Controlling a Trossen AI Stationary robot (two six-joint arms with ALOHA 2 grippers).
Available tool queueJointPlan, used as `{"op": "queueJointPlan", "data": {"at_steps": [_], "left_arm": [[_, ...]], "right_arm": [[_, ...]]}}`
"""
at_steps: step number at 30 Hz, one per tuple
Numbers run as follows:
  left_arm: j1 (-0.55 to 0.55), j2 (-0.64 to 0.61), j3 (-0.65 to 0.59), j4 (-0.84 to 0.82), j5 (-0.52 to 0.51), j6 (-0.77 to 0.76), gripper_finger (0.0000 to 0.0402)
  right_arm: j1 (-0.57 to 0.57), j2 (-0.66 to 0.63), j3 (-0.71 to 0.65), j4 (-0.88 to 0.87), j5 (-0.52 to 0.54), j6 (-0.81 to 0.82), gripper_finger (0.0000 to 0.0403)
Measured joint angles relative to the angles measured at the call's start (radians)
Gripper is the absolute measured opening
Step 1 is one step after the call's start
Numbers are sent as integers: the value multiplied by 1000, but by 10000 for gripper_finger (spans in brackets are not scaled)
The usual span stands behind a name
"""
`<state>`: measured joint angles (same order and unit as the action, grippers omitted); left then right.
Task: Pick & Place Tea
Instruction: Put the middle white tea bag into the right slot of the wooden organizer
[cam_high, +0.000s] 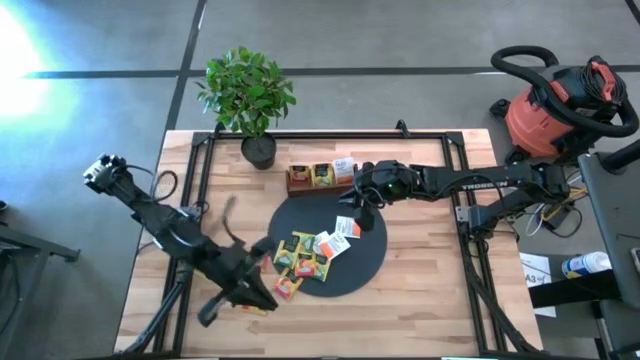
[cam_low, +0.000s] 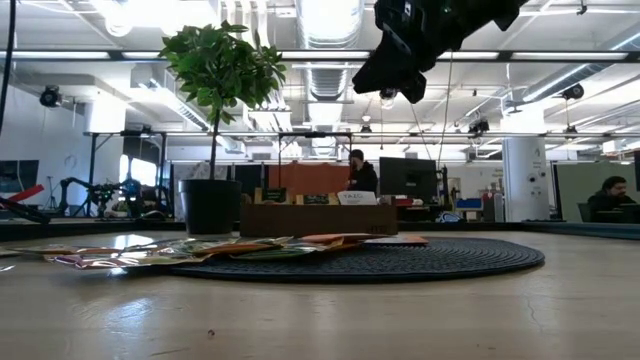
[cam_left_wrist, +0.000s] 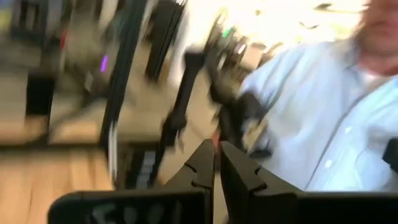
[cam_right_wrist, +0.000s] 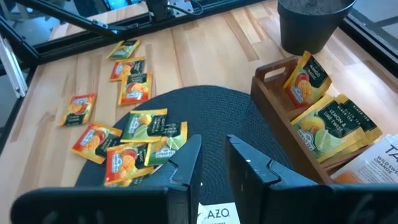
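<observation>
High view puts my right gripper (cam_high: 365, 208) above the far edge of the black disc (cam_high: 365, 260), just in front of the wooden tray (cam_high: 298, 186), while my left gripper (cam_high: 216, 308) is over the table's near left part, blurred. From up there I cannot judge either set of fingers.

My right wrist view settles one of them: the two fingers stand parted with a narrow gap, and nothing sits between the tips. Below them lies a white sachet (cam_right_wrist: 216, 214) on the disc (cam_right_wrist: 217, 124). This view also sorts the tea: a pile of green, yellow and orange-red sachets (cam_right_wrist: 134, 140) on the disc's edge, several loose sachets (cam_right_wrist: 127, 68) on the bare wood beyond it, and filed sachets (cam_right_wrist: 323, 118) standing upright in the tray's compartments (cam_right_wrist: 273, 93), near the plant pot (cam_right_wrist: 311, 22).

My left wrist view shows my left gripper (cam_left_wrist: 217, 152) clenched, fingers pressed together, holding nothing I can see; behind it is a person in a white shirt (cam_left_wrist: 323, 124).

Low view adds height: my right gripper (cam_low: 385, 75) hangs well above the table, and the pile of sachets (cam_low: 200, 250) lies flat, spilling off the disc (cam_low: 420, 260).
</observation>
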<state>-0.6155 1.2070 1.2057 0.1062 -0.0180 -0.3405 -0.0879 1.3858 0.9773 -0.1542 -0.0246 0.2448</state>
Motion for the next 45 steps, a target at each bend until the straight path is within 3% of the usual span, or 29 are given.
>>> {"op": "queueJointPlan", "data": {"at_steps": [6,11,21,33,38,41,45], "left_arm": [[-2,-33,64,57,2,263,0],[-11,-63,110,14,82,461,0],[-10,-67,105,-92,89,416,0],[-3,-64,103,-80,-48,418,0],[-1,-69,103,-85,-158,416,0],[3,-77,103,-119,-351,417,0],[25,-95,103,-160,-644,412,0]], "right_arm": [[0,23,0,2,0,-12,64],[0,28,0,3,-7,-9,60],[0,29,0,2,-29,-12,59],[-4,29,0,11,-50,53,59],[-5,11,37,48,-267,82,30],[-23,-29,79,102,-469,76,12],[-89,-85,158,234,-769,215,8]]}}
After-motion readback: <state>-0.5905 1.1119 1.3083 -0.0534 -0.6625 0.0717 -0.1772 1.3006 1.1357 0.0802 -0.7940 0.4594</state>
